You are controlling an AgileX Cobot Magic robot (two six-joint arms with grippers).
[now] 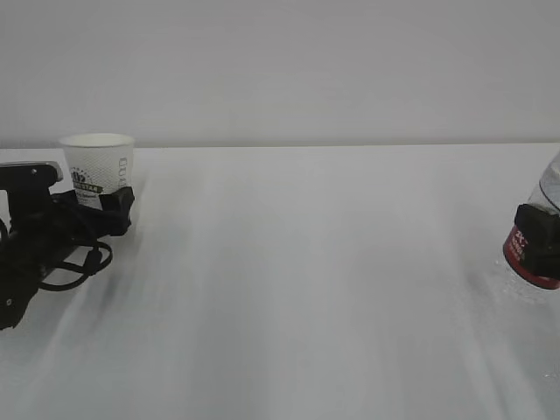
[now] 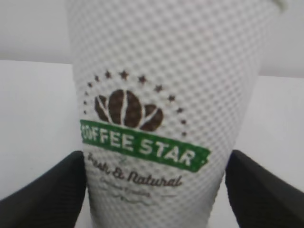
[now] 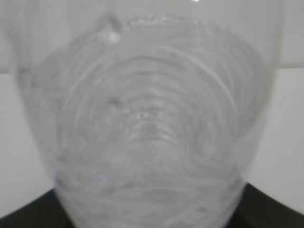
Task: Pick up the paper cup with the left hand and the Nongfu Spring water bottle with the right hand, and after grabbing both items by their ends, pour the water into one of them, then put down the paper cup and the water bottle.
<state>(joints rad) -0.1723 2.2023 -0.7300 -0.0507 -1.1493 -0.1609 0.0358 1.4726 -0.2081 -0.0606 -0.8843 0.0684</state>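
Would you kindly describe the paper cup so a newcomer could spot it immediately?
Look to the far left of the white table, near its back edge. There the paper cup stands upright between the black left gripper fingers. It alone is white and tapered, printed with coffee beans and a green "COFFEE STAR" banner.

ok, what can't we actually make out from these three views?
- Nongfu Spring water bottle: exterior view cuts it off at the right edge; cap and neck unseen.
- Right hand: only a black block shows; the right wrist view is filled by the blurred bottle, so contact is unclear.
- Paper cup: rim cropped in the left wrist view; the inside shows only as a sliver in the exterior view.
- Left hand: whether its fingers touch the cup.
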